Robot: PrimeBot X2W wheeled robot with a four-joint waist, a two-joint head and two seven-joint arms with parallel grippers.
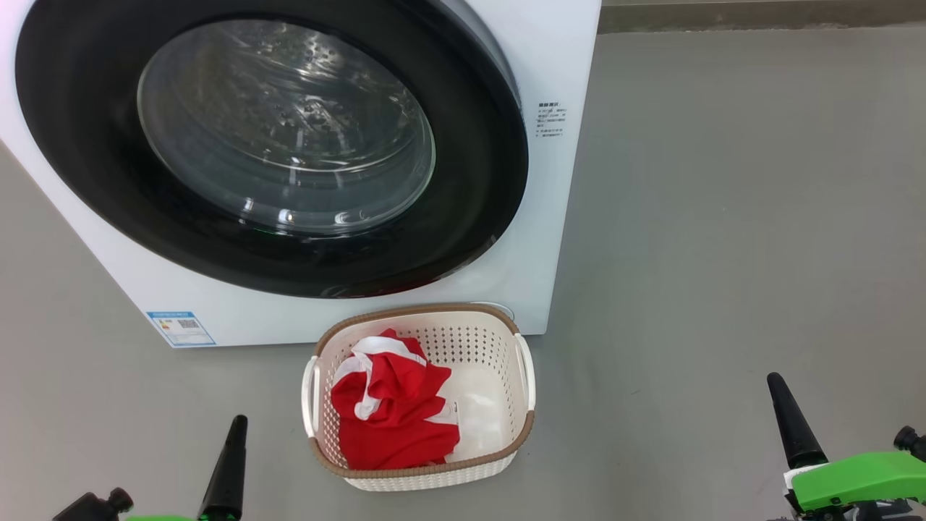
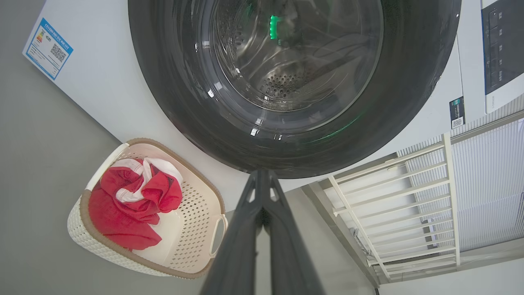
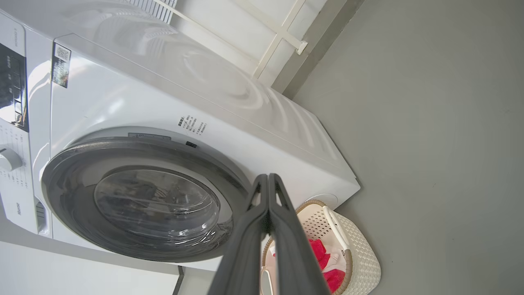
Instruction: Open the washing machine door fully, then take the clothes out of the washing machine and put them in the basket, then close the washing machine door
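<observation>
The white washing machine (image 1: 550, 217) stands in front of me with its black-rimmed round door (image 1: 470, 217) lying against its front, the steel drum showing through the glass. On the floor just before it sits the cream basket (image 1: 524, 427), holding red clothes (image 1: 398, 420) with white trim. My left gripper (image 1: 235, 427) is shut and empty at the lower left, left of the basket. Shut and empty too, my right gripper (image 1: 778, 387) rests at the lower right, well clear of the basket. In the wrist views both finger pairs (image 2: 262, 176) (image 3: 268, 180) are pressed together, aimed toward the door (image 2: 184, 102) (image 3: 73, 213).
Grey floor (image 1: 723, 253) spreads wide to the right of the machine. A white railing (image 2: 389, 196) stands beside the machine in the left wrist view. The machine's control panel (image 2: 503, 45) and dial (image 3: 8, 157) show at the edges of the wrist views.
</observation>
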